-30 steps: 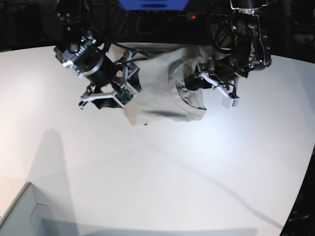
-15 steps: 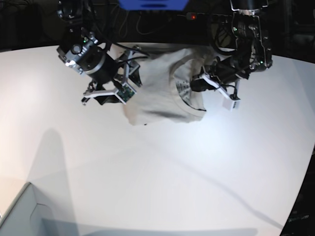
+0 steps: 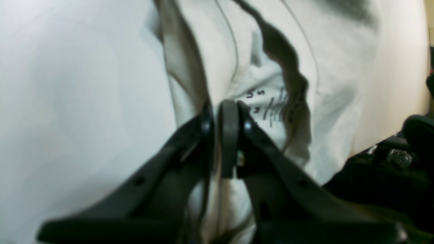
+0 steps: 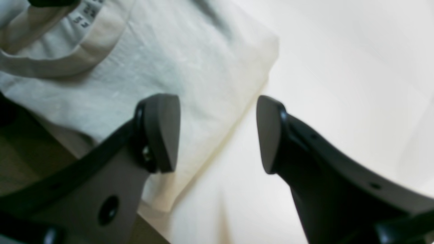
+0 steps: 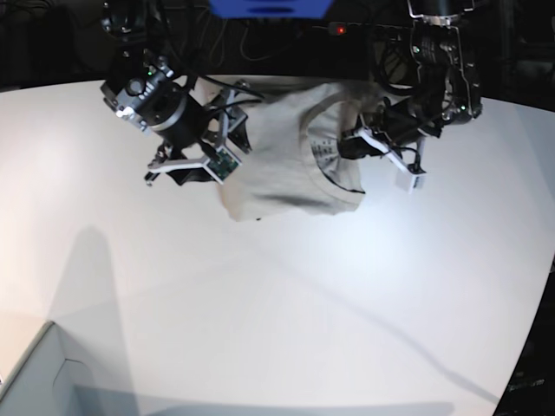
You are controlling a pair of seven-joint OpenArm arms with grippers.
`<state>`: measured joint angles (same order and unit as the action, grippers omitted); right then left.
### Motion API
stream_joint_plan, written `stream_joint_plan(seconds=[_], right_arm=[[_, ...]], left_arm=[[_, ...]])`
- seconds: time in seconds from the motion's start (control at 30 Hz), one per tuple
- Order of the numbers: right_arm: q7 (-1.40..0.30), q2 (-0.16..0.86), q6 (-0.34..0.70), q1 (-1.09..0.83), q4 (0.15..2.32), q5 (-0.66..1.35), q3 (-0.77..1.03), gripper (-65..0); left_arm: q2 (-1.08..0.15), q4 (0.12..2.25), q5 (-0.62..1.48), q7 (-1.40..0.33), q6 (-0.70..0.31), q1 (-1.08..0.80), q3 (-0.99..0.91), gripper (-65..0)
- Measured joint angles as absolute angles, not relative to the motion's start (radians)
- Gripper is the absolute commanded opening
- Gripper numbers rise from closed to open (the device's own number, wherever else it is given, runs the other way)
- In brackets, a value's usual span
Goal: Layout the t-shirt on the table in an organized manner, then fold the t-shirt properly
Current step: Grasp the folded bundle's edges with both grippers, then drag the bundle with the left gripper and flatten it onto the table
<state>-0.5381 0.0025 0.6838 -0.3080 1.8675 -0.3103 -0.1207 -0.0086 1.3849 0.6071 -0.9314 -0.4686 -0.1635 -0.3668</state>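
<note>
Surface: white, smooth tabletop [image 5: 286,312] with a curved edge fills most of the base view; a long soft shadow crosses its lower half.
Near corner: a pale grey box corner [image 5: 30,377] sits at the lower left of the frame.
Room: dark background along the top of the frame, with black cables, a blue panel [image 5: 269,7] at top centre and a small red light [image 5: 341,29] beside it.
Garment: plain light grey-beige cotton t-shirt [image 5: 277,156], bunched and folded over itself at the upper centre of the frame, near the far edge of the table; its ribbed round collar [image 5: 334,186] faces the right side, with the printed neck label [image 3: 268,108] showing inside.
Left gripper [image 3: 223,115]: at the upper right of the base view; black fingers pressed together, pinching a fold of the shirt just beside the collar and label.
Right gripper [image 4: 217,132]: at the upper left of the base view; jaws spread wide over the shirt's folded edge and bare table, holding nothing.
</note>
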Motion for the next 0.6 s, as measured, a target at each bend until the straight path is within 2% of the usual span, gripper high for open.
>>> stream_joint_plan(seconds=[0.37, 0.5, 0.6], right_arm=[[-0.538, 0.003, 0.684, -0.307, 1.867, -0.31, -0.12, -31.6], [-0.535, 0.005, 0.684, -0.29, 1.867, -0.308, -0.105, -31.6], [-0.532, 0.001, 0.684, -0.282, 1.868, -0.308, -0.043, -31.5]], left_arm=[[-0.015, 1.379, 0.572, -0.951, -0.467, -0.133, -0.378, -64.9], [-0.039, 1.299, 0.46, -0.934, -0.474, -0.023, -0.273, -64.9], [-0.061, 1.199, 0.455, -0.922, -0.479, 0.068, -0.168, -64.9]])
